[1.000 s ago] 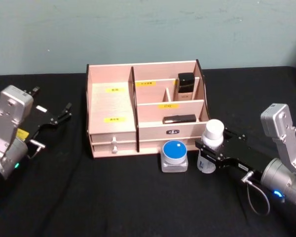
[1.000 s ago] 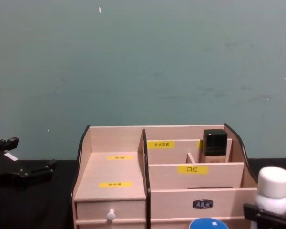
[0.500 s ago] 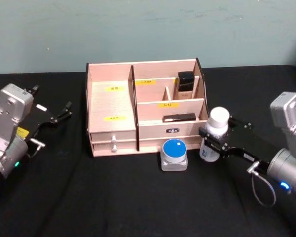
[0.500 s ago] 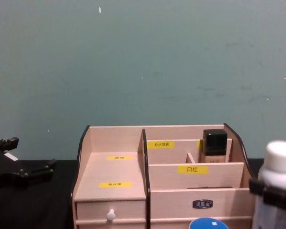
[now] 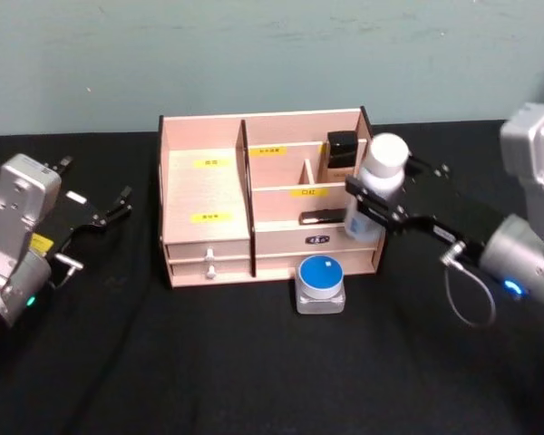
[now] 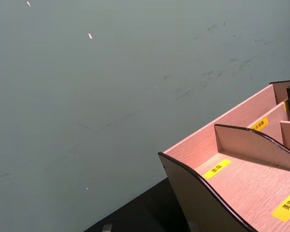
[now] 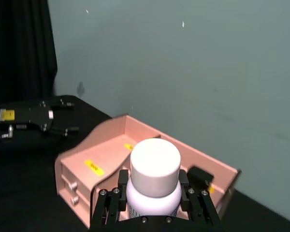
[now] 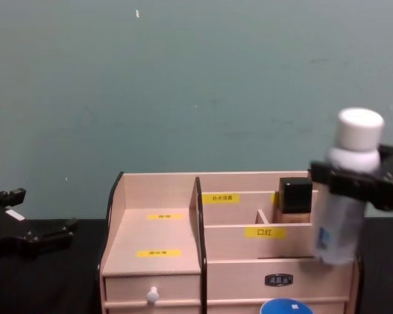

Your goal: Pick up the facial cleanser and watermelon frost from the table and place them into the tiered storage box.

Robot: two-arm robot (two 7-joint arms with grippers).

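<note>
chest view crops watermelon frost [image 8: 286,306]. my right gripper [image 5: 374,198] clamps facial cleanser [image 5: 386,152], airborne at tiered storage box [image 5: 208,195] right end; left gripper [image 5: 113,207] idle, apart.

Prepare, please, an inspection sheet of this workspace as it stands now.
Surface: black cloth-covered table.
Job's things: tall slim white cylindrical cleanser bottle held above the right end of the light wooden tiered storage box; squat clear jar with blue lid on the table before the box.
Clutter: beige bottle with square black cap in a rear compartment; flat black item in a front one.
Grippers: right gripper, jaws shut on the cleanser bottle; left gripper parked at the table's left, jaws open.
Cables: grey cable loop by the right wrist.
Surroundings: plain teal wall; black curtain at the left.
</note>
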